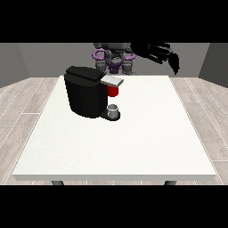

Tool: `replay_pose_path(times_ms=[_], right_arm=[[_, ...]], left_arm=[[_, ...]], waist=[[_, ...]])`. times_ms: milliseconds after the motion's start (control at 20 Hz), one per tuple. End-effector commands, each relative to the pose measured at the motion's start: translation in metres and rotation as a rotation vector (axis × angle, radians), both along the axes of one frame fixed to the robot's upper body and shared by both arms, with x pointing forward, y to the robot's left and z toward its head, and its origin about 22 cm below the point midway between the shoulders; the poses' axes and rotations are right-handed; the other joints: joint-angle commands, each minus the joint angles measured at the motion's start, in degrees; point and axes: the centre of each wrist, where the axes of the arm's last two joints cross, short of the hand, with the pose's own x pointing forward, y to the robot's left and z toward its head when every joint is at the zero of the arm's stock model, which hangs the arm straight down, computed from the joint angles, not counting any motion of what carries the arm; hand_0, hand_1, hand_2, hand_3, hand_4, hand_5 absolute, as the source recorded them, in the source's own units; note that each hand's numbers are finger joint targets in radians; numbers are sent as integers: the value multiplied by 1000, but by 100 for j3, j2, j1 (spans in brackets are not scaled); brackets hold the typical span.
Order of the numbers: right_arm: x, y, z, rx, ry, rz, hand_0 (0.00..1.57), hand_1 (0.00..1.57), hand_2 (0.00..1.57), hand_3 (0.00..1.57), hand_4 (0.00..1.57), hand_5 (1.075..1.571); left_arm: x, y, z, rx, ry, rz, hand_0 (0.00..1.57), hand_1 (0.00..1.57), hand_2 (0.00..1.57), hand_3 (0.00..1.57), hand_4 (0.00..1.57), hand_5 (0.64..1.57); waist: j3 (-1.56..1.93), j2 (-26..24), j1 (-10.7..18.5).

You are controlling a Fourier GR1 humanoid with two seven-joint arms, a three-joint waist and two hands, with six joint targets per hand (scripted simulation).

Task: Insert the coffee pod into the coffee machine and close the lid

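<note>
The black coffee machine point(84, 91) stands on the left half of the white table point(133, 142). Its grey lid piece point(111, 81) juts out to the right at the top front, lying nearly level. Under it is a red thing at the machine point(113, 91). A small grey thing point(114, 110) stands on the machine's base below that. The hand at the view's right point(159, 52) is raised high above the table's far right edge, well away from the machine, with its fingers spread and nothing visible in them. No hand shows at the view's left.
The robot's torso point(113, 58) is behind the table's far edge, just behind the machine. Wooden floor point(26, 102) surrounds the table on all sides.
</note>
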Motion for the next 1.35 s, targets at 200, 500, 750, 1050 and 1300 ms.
replay_pose_path(times_ms=[200, 500, 750, 1050, 1300], right_arm=[[7, -7, 32, 41, -70, -16, 0, 0, 0, 0, 0, 1571], [15, -5, -4, 55, -7, 1, 0, 0, 0, 0, 133, 1571], [14, 6, -5, 75, 10, 51, 0, 0, 0, 0, 0, 1571], [-3, 46, -68, 99, 0, 218, 0, 0, 0, 0, 172, 1571], [-17, 46, -97, 140, 63, 296, 0, 0, 0, 0, 259, 1571]], left_arm=[[8, -5, 23, 24, -56, -58, 0, 0, 0, 0, 297, 1571], [5, -13, 31, 6, -83, -68, 0, 0, 0, 0, 341, 1571], [-5, -30, 13, 28, -20, -90, 0, 0, 0, 0, 246, 1571], [-8, -8, -4, 5, 53, -28, 0, 0, 0, 0, 266, 1571], [-15, 7, -50, -28, 146, 55, 0, 0, 0, 0, 266, 1571]], waist=[[1, 456, 342], [1, 408, 303], [2, 106, 186], [3, -305, -266], [0, -797, -704]])
